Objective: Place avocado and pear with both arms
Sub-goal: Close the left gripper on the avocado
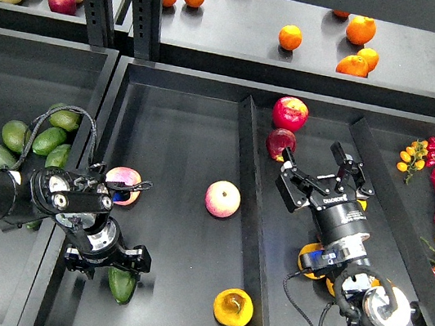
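Centre tray (pixel 169 205): holding two pink-yellow apples (pixel 222 199), with the pear (pixel 233 307) lying free at its near right. Right gripper (pixel 317 158) is hovering over the neighbouring tray, fingers spread, empty. Left gripper (pixel 120 267) is pressing down at the near left, open beside the avocado (pixel 122 284). Risk: the glossy avocado may be slipping or rolling.

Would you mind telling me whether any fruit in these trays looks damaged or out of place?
The pear, lying alone near the front of the middle tray, shows a dark brown pitted spot that could be a bruise or just its blossom end. The avocado lies at the left gripper, apart from the avocado pile.
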Robot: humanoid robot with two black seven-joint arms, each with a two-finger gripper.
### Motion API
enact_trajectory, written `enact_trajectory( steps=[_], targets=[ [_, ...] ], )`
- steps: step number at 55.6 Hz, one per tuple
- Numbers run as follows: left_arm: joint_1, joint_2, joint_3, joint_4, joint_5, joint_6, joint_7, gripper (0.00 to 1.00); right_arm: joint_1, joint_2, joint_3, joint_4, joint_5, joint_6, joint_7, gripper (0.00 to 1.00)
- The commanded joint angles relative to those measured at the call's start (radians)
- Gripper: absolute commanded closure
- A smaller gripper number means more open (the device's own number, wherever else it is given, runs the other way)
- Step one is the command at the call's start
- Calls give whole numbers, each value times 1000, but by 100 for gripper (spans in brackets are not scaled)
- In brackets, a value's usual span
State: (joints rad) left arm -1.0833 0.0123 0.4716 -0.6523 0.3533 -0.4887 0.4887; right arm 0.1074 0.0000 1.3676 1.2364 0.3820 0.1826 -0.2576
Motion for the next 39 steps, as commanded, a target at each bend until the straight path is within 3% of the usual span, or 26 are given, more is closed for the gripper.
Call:
enact_trajectory(
  steps=[1,20,39],
  targets=[
    [5,-2,-7,32,-1,0,0,2,0,0,-1,0,0,0,1,0],
    [42,-12,-50,82,-1,0,0,3,0,0,-7,-2,0,0,1,0],
    [59,-12,-62,97,-1,0,0,17,0,0,-8,-3,0,0,1,0]
  ],
)
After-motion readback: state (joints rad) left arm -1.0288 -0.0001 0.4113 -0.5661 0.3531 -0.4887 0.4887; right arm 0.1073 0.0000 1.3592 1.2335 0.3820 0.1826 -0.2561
